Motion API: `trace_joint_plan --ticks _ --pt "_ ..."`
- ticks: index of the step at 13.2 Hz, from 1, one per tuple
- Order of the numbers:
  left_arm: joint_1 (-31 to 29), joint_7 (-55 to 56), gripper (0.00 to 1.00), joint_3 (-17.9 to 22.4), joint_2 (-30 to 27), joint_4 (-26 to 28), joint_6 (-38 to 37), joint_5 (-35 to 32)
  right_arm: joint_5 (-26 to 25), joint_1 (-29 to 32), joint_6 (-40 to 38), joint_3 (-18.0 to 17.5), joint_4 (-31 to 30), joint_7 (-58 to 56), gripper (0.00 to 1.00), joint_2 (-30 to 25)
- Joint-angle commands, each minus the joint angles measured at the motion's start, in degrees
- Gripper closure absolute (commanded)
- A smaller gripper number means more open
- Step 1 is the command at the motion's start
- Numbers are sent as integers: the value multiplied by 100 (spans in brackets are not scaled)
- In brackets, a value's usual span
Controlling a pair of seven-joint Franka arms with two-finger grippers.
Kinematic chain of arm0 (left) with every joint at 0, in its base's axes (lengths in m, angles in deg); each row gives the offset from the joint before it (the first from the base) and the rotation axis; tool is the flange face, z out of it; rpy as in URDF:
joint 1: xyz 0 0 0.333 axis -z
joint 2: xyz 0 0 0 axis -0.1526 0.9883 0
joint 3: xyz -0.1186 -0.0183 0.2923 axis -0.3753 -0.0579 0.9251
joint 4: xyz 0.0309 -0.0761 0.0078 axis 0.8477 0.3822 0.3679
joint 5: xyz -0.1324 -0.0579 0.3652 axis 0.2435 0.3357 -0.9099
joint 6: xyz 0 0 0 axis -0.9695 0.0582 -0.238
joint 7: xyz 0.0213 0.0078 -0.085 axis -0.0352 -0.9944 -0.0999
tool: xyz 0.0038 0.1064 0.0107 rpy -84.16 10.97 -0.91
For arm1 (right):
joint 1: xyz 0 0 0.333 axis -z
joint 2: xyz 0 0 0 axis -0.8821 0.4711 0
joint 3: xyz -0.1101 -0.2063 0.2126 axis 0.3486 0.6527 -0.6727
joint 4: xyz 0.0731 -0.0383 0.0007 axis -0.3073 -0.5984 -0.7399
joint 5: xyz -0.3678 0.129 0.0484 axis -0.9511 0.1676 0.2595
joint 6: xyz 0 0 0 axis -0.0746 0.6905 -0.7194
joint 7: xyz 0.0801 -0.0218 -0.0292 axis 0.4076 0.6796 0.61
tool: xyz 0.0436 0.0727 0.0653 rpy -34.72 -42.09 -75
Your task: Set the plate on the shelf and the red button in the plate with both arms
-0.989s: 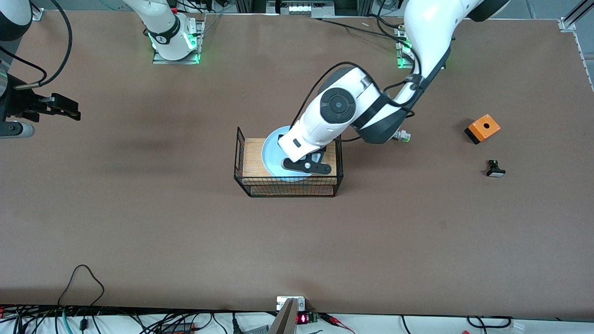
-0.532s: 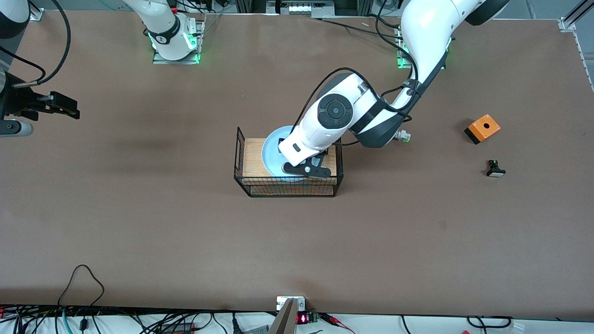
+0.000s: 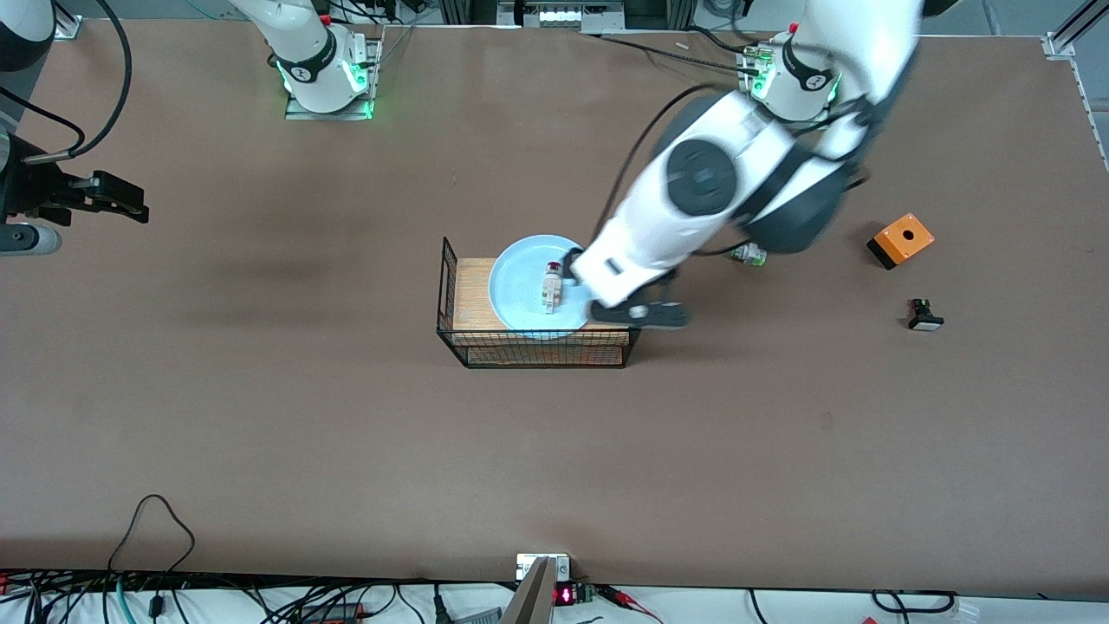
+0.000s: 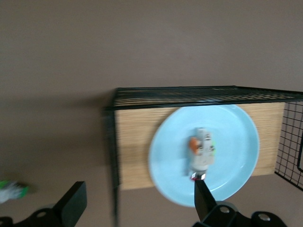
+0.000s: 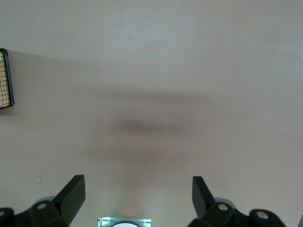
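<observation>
Lifted up and away from the plate since a second ago, the left gripper (image 3: 645, 314) now hangs over the wire rack's (image 3: 537, 348) end toward the left arm, its fingers (image 4: 72, 204) spread wide and holding nothing. It has let go of the red button (image 3: 551, 286), which now lies on its side in the middle of the plate (image 3: 520, 290), red cap pointing away from the front camera, white body and green side bits showing. Pale blue and round with a raised rim, the plate sits flat on the rack's wooden top, its edge reaching the rack's near rim. A tall wire wall stands at the rack's end toward the right arm. Bare brown table (image 3: 346, 433) surrounds the rack with wide room on all sides. Toward the left arm's end lie a white switch with a silvery-green cap (image 3: 747, 254), an orange box (image 3: 901, 239) and a black switch (image 3: 924, 315), all well apart from the rack. Waiting at the table's other end, the right gripper (image 5: 137, 196) holds its fingers wide open and empty over bare table
</observation>
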Motion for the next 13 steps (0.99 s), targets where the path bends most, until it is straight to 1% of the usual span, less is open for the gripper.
trace_joint_plan --ticks 1,2,4,5,6,7,8,9,10,11,12,13 --pt "-514 2 0 -17 -506 163 -568 -113 69 66 -78 -64 195 8 0 111" --pt "-759 -68 0 -26 -621 163 -770 -113 60 66 -78 -64 195 8 0 111" --pt "-1295 -1170 0 -17 -797 163 -1201 -183 60 66 -78 -64 195 8 0 111" --pt "-1533 -1628 0 -26 -824 172 -1394 -479 60 66 -78 -64 204 8 0 111" --pt "-1683 -1929 0 -35 -876 172 -1613 -839 60 66 -78 -64 204 8 0 111" --pt "-1798 -2114 0 -35 -877 172 -1685 -956 60 66 -78 -64 204 8 0 111" --pt "-1903 -2395 0 35 -938 259 -1634 -861 60 66 -78 -64 204 8 0 111" --pt "-1800 -2737 0 366 -1078 312 -1624 -834 60 66 -78 -64 204 8 0 111" --pt "-1451 -3080 0 978 -1375 556 -1572 -607 60 58 -78 -64 204 8 0 111" --pt "-1204 -3483 0 1576 -1787 1029 -1250 -266 60 66 -87 -64 204 8 0 111" --pt "-1140 -3783 0 1939 -2235 1729 -742 33 68 66 -87 -64 204 8 0 111" --pt "-1131 -3795 0 2082 -2587 2285 -284 167 69 66 -87 -64 204 8 0 111"
